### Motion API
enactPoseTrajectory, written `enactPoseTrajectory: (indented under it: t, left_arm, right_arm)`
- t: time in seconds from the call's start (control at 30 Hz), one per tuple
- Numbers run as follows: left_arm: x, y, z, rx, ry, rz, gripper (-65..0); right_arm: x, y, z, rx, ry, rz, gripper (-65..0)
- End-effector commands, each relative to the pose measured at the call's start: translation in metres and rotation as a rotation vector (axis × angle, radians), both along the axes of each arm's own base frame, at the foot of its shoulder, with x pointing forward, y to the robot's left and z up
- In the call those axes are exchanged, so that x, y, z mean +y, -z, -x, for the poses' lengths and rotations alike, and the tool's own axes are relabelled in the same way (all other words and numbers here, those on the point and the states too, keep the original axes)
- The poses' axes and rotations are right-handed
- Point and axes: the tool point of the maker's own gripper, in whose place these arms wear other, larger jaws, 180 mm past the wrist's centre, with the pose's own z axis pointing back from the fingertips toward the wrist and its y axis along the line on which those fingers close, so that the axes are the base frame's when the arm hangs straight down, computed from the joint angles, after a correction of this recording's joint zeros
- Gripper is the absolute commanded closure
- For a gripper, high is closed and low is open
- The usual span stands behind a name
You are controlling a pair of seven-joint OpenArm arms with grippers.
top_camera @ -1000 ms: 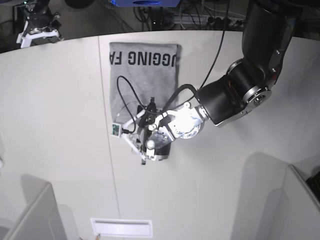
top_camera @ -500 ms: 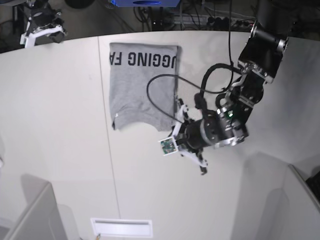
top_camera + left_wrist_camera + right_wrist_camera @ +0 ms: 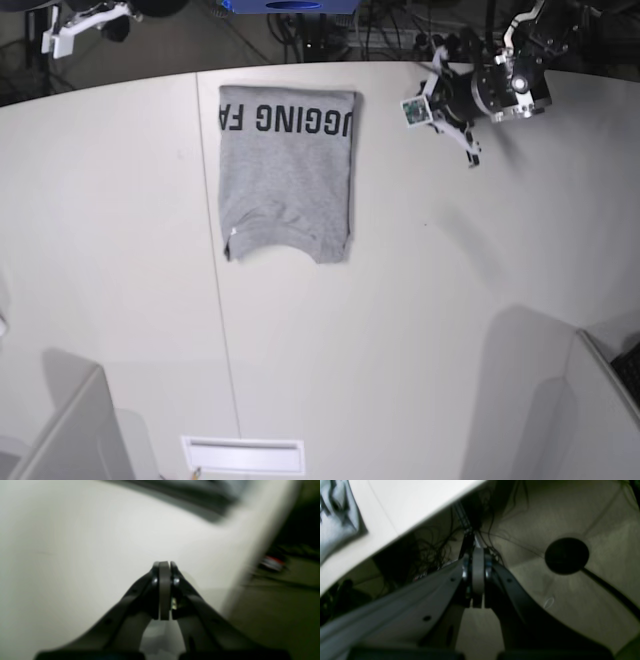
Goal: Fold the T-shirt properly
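Observation:
The T-shirt (image 3: 287, 165) lies folded into a grey rectangle on the white table (image 3: 420, 320), black lettering along its far edge and the neckline at the near edge. My left gripper (image 3: 441, 106) hovers at the table's far right edge, well clear of the shirt. In the left wrist view it (image 3: 164, 566) is shut on nothing above bare tabletop. My right gripper (image 3: 82, 22) sits beyond the far left corner. In the right wrist view it (image 3: 478, 553) is shut and empty over the floor, with a corner of the T-shirt (image 3: 335, 520) at upper left.
Cables (image 3: 432, 547) hang below the table's far edge (image 3: 402, 512). A black round base (image 3: 566, 555) stands on the floor. Grey panels (image 3: 60, 430) rise at the near left and near right corners. A white slot plate (image 3: 243, 455) lies at the front.
My left gripper let go of the shirt's near hem, shut, and swung up to the far right edge. The right arm drew further back at the top left. The shirt lies still.

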Motion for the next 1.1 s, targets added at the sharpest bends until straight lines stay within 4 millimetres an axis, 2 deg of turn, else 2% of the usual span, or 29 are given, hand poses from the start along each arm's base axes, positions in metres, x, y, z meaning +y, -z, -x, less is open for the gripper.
enactPoseTrajectory:
  t: [0.0,0.13,0.27,0.37,0.47,0.63,0.77,0.83,0.93,1.0,1.07]
  left_arm:
    - [0.000,-0.007,0.004,-0.009,0.008,0.029,0.0]
    - [0.014,0.008,0.054,0.116,0.029,-0.012,0.0]
    - [0.017,0.018,0.104,0.242,0.047,-0.023,0.0]
    - [0.013,0.026,0.136,0.312,0.093,-0.040,0.0]
    - [0.015,0.038,0.162,0.341,0.166,-0.103,0.0]
    - [0.009,0.071,0.204,0.446,0.154,-0.146,0.0]
    - [0.010,0.105,0.225,0.534,0.059,-0.184,0.0]
    - [0.013,0.125,0.224,0.535,-0.042,-0.223,0.0]
    - [0.013,0.145,0.228,0.545,-0.188,-0.258,0.0]
    - [0.005,0.157,0.226,0.542,-0.264,-0.257,0.0]
    - [-0.003,0.172,0.235,0.564,-0.336,-0.255,0.0]
  right_arm:
    - [-0.003,-0.003,0.008,0.023,-0.008,0.008,0.0]
    - [0.009,0.006,0.032,0.153,-0.040,-0.051,0.0]
    - [0.017,0.023,0.051,0.258,-0.060,-0.089,0.0]
    - [0.035,0.052,0.068,0.374,-0.168,-0.061,0.0]
    - [0.062,0.088,0.098,0.487,-0.277,-0.035,0.0]
    - [0.101,0.132,0.128,0.527,-0.438,0.005,0.0]
    - [0.113,0.158,0.141,0.547,-0.520,0.012,0.0]
    - [0.100,0.168,0.144,0.565,-0.550,0.033,0.0]
    - [0.095,0.179,0.146,0.583,-0.637,0.039,0.0]
    - [0.089,0.187,0.147,0.613,-0.698,0.041,0.0]
    - [0.087,0.199,0.153,0.662,-0.728,0.029,0.0]
